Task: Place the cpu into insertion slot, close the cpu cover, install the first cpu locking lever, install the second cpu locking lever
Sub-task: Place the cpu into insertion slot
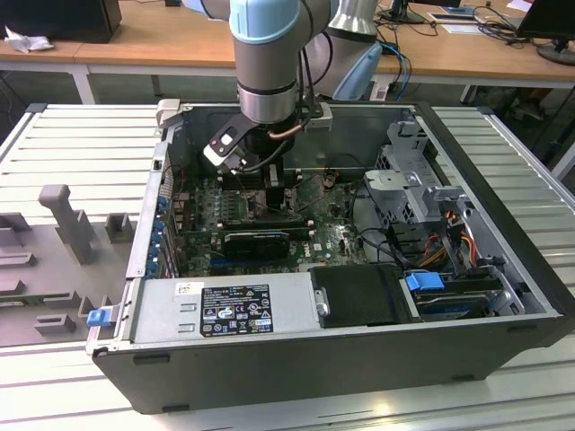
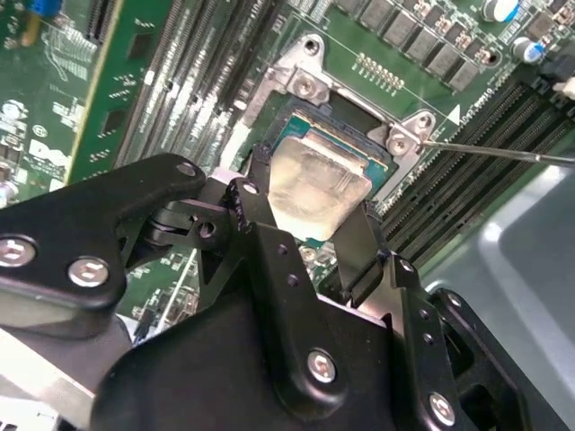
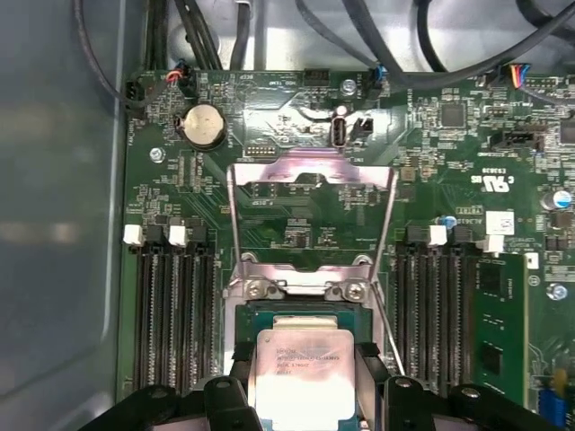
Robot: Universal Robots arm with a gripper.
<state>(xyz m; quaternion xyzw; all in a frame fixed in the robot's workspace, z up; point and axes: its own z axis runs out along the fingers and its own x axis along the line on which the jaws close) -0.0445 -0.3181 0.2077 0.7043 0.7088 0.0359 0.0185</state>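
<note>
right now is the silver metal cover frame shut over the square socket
No, the silver metal cover frame is swung open off the square socket.

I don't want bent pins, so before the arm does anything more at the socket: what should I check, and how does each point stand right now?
1. The gripper is closed on the cpu by two opposite edges: ok.
2. The cpu is lined up over the insertion slot: ok.
3. The cpu lies flat and fully down in the slot: cannot tell.
4. The cpu cover is swung back, off the slot: ok.
5. The thin lever rod is unlatched, angled away from the slot's corner: ok.
</note>
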